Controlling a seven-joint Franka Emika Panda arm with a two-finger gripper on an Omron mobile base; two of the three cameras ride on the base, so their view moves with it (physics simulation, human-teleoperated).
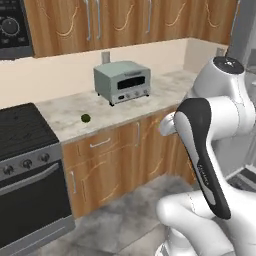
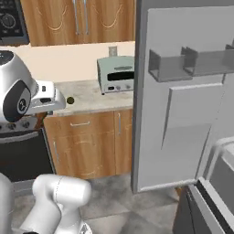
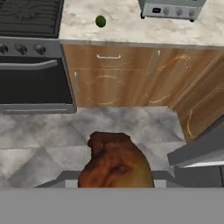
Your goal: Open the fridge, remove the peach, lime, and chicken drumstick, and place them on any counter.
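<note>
In the hand view, the brown chicken drumstick (image 3: pixel 114 162) sits right in front of the camera with my gripper (image 3: pixel 114 180) shut on it, over the grey floor. The fingertips show on either side of the drumstick. The dark green lime (image 1: pixel 86 118) (image 2: pixel 70 100) (image 3: pixel 100 21) lies on the marbled counter (image 1: pixel 65 107) (image 2: pixel 91 96) (image 3: pixel 127 28), between the stove and the toaster oven. The fridge (image 2: pixel 183 114) stands on the right with its grey door swung open towards the cabinets. The peach is out of view.
A pale green toaster oven (image 1: pixel 122 81) (image 2: pixel 116 73) stands on the counter against the wall. The black stove and oven (image 1: pixel 25 150) (image 3: pixel 30 65) are left of the counter. Wooden cabinets (image 3: pixel 122 74) run below it. The fridge's closed lower compartment is at lower right.
</note>
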